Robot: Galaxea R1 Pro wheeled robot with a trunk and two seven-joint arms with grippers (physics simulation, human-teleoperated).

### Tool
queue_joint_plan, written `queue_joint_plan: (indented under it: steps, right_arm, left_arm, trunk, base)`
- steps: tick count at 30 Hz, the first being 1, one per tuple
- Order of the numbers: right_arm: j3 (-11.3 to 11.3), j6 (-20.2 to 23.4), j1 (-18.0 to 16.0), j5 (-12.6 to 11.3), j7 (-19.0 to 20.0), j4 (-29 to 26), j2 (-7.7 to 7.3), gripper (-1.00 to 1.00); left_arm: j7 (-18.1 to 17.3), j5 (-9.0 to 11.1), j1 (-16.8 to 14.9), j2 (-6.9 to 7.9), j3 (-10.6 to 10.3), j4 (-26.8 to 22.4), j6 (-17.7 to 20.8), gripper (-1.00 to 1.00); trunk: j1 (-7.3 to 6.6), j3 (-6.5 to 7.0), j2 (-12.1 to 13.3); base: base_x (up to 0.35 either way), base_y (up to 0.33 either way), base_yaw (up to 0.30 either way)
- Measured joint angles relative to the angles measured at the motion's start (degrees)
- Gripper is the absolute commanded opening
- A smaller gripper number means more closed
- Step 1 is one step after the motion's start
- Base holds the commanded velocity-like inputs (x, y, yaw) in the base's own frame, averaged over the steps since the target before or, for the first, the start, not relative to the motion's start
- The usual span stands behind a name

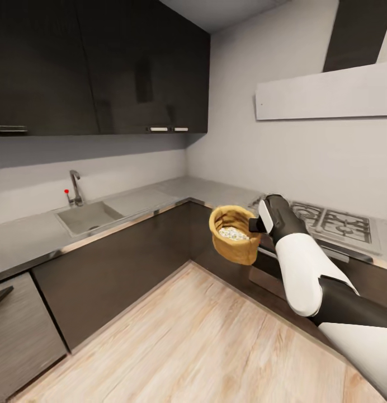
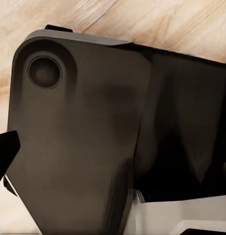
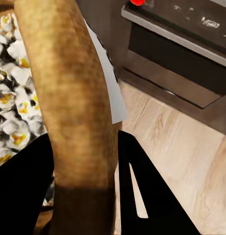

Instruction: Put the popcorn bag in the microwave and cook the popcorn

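Right gripper (image 1: 254,225) is pinching the popcorn bag (image 1: 234,242) by its rim, upright, popcorn (image 1: 234,233) showing inside. Bag is hanging beside the hob (image 1: 327,223), over floor. Left gripper's state cannot be told.

Corner kitchen, dark cabinets and pale walls.

Glossy dark upper cabinets (image 1: 98,67) hang on the far left wall, above a grey sink (image 1: 87,217) with a chrome tap (image 1: 76,187). Dark base cabinets (image 1: 121,257) run under the worktop and wrap round the corner to the right, where a gas hob (image 1: 333,223) with grey grates sits below a pale extractor hood (image 1: 327,92). Floor (image 1: 193,341) is light wood planks. Walls plain off-white, lighting soft and even.
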Motion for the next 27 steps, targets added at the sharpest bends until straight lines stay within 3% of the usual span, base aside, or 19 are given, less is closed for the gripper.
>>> queue_joint_plan:
  steps: [14, 27]
  right_arm:
    - [0.00, -0.01, 0.08, -0.33, 0.38, 4.62, -0.21, -1.00]
    - [-0.74, 0.00, 0.08, -0.74, 0.59, 1.64, -0.23, -1.00]
  left_arm:
    - [0.00, 0.00, 0.00, -0.04, 0.00, -0.01, -0.01, 1.00]
    - [0.00, 0.00, 0.00, -0.08, 0.00, 0.00, 0.00, 1.00]
  trunk:
    - [0.00, 0.00, 0.00]
    - [0.00, 0.00, 0.00]
  base:
    - [-0.345, 0.000, 0.000]
    - [-0.344, 0.000, 0.000]
